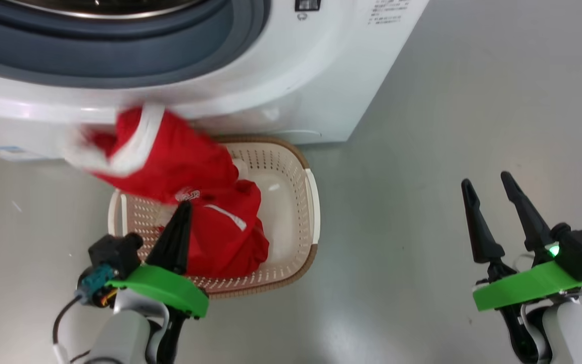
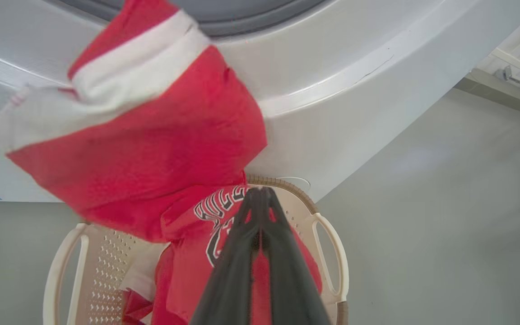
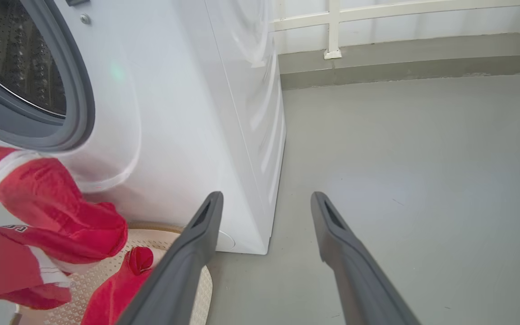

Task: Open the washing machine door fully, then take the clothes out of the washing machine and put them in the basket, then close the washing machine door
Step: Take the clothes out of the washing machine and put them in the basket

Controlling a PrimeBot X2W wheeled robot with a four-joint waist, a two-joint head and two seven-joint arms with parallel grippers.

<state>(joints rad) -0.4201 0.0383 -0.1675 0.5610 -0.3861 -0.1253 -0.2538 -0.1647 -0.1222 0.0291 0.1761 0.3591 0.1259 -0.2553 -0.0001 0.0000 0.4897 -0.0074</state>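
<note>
Item: the clothes (image 1: pixel 180 167), one bright red jersey with white trim and partly legible lettering, are held above the basket (image 1: pixel 298 151). The lower folds are hung down into the basket's left half, while the upper part, blurred, is spread up in front of the white front panel of the washing machine (image 1: pixel 281 76), below the grey rubber-rimmed opening. Item: the left tool (image 1: pixel 186 207), with its two dark fingers pressed together, is closed on the red fabric at the tips. In the left wrist view this tool (image 2: pixel 257 192) is seen clamped just beside the lettering of the clothes (image 2: pixel 151 149), with a handle of the basket (image 2: pixel 332 243) to the right and the washing machine (image 2: pixel 355 90) beyond. Item: the basket, cream and perforated with a brown rim, is set on the grey floor (image 1: pixel 447 126), just on the near side of the machine. Item: the right tool (image 1: pixel 486 180), with its fingers spread wide and nothing between them, is held over bare floor well to the right of the basket. In the right wrist view this tool (image 3: pixel 266 196) is pointed past the corner of the washing machine (image 3: pixel 188 113), whose steel drum is visible through the opening; the clothes (image 3: pixel 52 203) and the basket (image 3: pixel 102 277) are seen at the lower left.
</note>
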